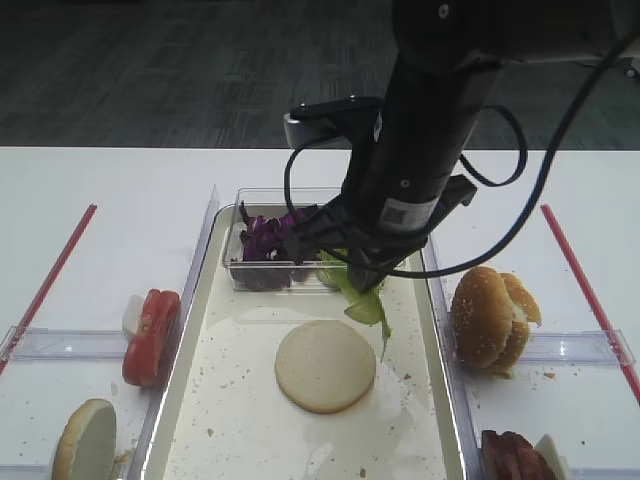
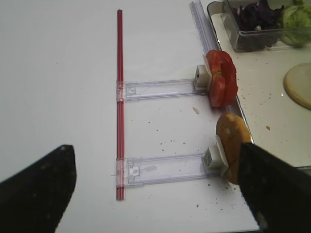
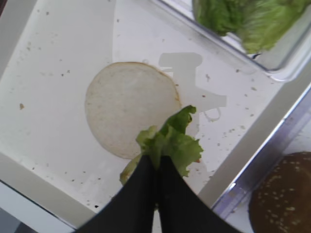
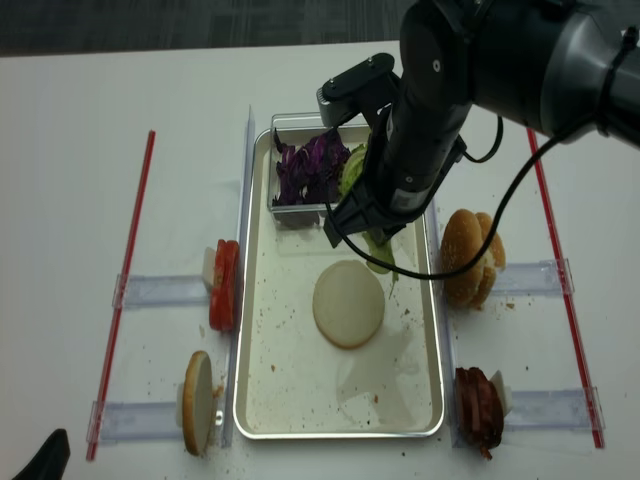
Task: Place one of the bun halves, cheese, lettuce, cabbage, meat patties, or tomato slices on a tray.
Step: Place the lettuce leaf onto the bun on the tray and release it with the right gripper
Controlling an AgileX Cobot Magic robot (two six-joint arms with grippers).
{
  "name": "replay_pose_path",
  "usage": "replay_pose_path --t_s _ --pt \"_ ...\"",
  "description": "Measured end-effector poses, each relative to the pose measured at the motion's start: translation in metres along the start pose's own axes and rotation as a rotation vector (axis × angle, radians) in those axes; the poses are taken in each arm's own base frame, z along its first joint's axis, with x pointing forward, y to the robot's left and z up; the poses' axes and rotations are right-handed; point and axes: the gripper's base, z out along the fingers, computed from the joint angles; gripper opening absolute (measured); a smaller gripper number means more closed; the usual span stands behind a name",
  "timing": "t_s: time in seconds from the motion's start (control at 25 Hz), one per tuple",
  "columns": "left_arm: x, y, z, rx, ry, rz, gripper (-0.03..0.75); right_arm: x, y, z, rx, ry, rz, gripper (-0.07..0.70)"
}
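Note:
My right gripper is shut on a small frilly lettuce piece, which hangs from its tips above the tray. The leaf dangles just past the far right edge of a pale flat bun half lying on the tray's speckled surface. My left gripper is open and empty over the bare table left of the tray, close to a bun half standing on edge in a holder.
A clear box at the tray's far end holds purple cabbage and more green leaves. Tomato slices stand left of the tray. Sesame bun halves and meat stand right of it. Red strips flank the table.

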Motion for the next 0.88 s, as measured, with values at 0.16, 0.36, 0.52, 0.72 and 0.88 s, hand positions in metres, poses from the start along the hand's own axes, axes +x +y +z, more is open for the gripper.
replay_pose_path --t_s 0.16,0.36,0.52,0.72,0.88 --pt "0.000 0.000 0.000 0.000 0.000 0.000 0.618 -0.003 0.004 0.014 -0.060 0.019 0.007 0.050" --pt "0.000 0.000 0.000 0.000 0.000 0.000 0.618 -0.004 0.019 0.024 -0.068 0.018 -0.039 0.050" --pt "0.000 0.000 0.000 0.000 0.000 0.000 0.618 -0.004 0.023 0.037 -0.074 0.047 -0.047 0.050" --pt "0.000 0.000 0.000 0.000 0.000 0.000 0.618 -0.007 0.021 0.051 -0.067 0.050 -0.041 0.050" --pt "0.000 0.000 0.000 0.000 0.000 0.000 0.618 -0.008 0.019 0.063 -0.062 0.063 -0.034 0.050"
